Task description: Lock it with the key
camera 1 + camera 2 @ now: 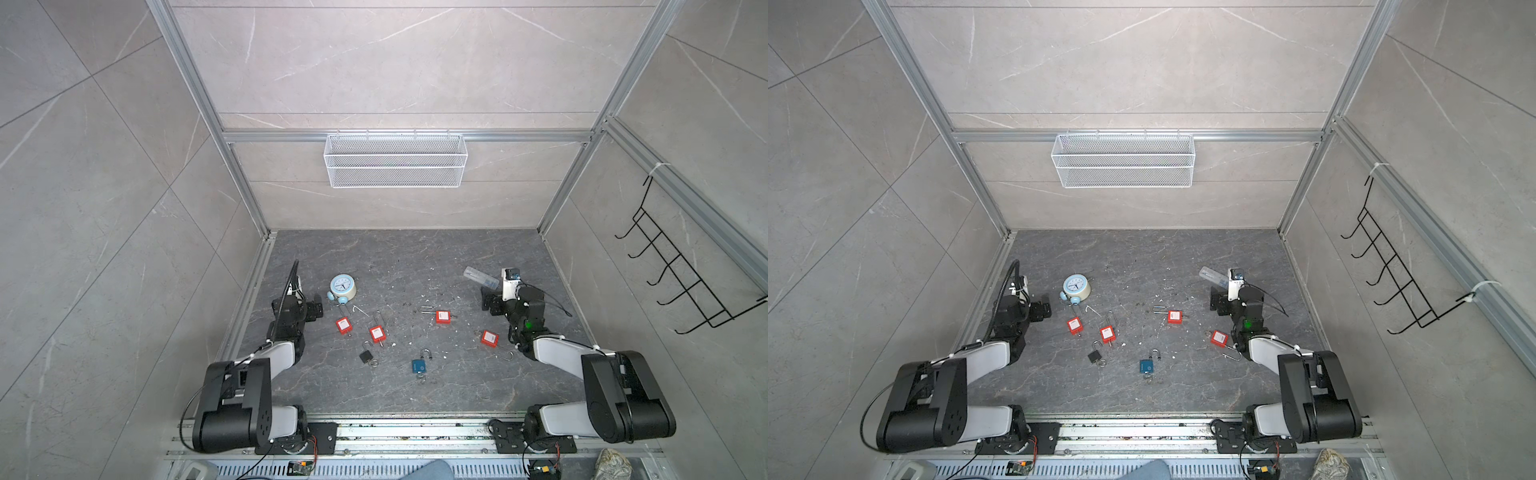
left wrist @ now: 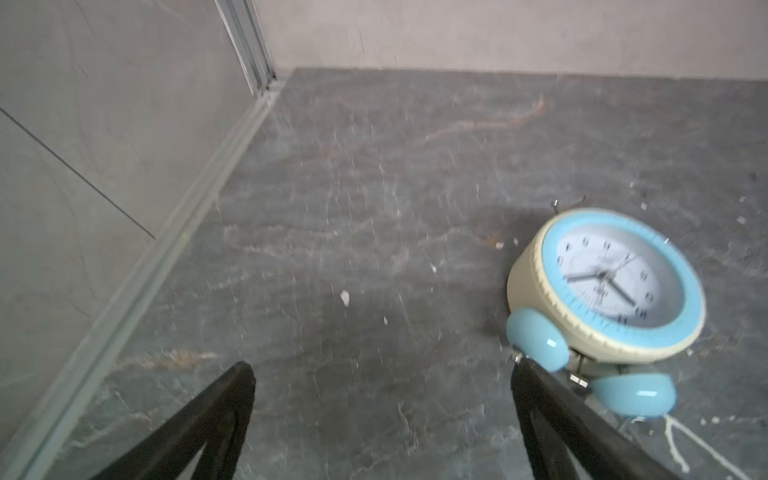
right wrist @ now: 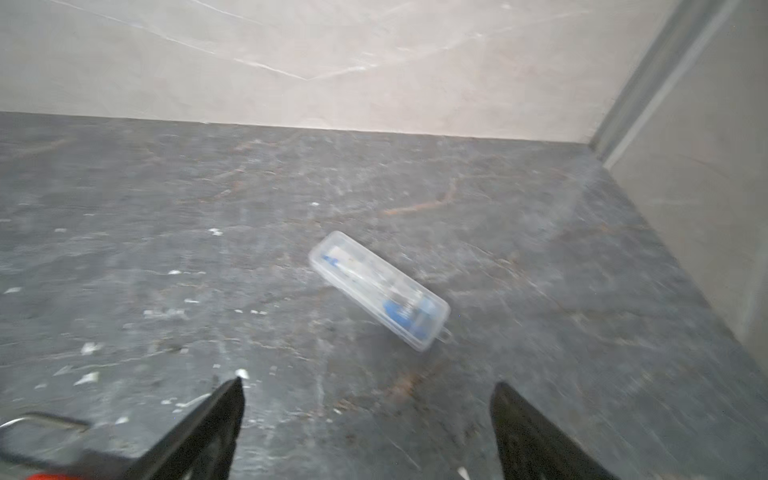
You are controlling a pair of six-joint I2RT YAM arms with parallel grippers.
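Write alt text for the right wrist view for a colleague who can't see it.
The right tool hangs open and empty over the dark marbled surface, facing a clear plastic case with blue parts inside that lies ahead, untouched. A padlock shackle shows beside one finger; the picture is blurred.

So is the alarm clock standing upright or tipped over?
Tipped. The alarm clock lies on its back on the table, dial facing up.
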